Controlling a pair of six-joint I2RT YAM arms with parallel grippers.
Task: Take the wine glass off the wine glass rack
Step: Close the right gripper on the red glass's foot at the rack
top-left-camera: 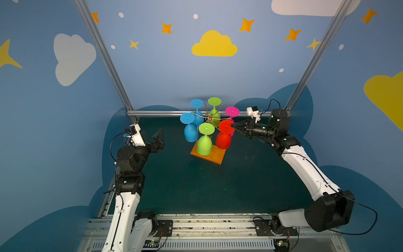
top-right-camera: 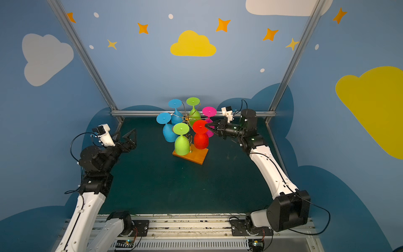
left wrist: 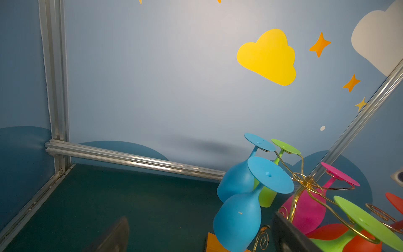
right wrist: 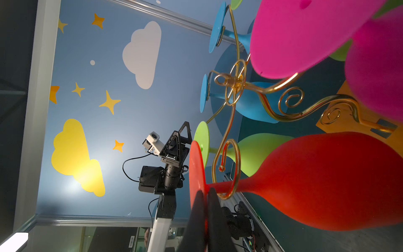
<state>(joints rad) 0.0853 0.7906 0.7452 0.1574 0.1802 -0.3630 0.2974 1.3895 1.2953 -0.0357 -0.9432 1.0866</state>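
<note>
Right pincer [top-left-camera: 233, 126] clenched on red glass [top-left-camera: 224, 135] foot, glass hanging on rack [top-left-camera: 210, 119]; left pincer [top-left-camera: 156, 139] released, well left of rack.

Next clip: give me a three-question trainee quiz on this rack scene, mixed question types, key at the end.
1. True or false: the left end effector is shut on a blue glass.
2. Which glass's foot does the right end effector pinch? A) red glass B) pink glass C) a green glass
3. Fill in: the wine glass rack carries ___ glasses, hung bowl-down.

Key: 1 false, it is open and holds nothing; 2 A; 3 six.
</note>
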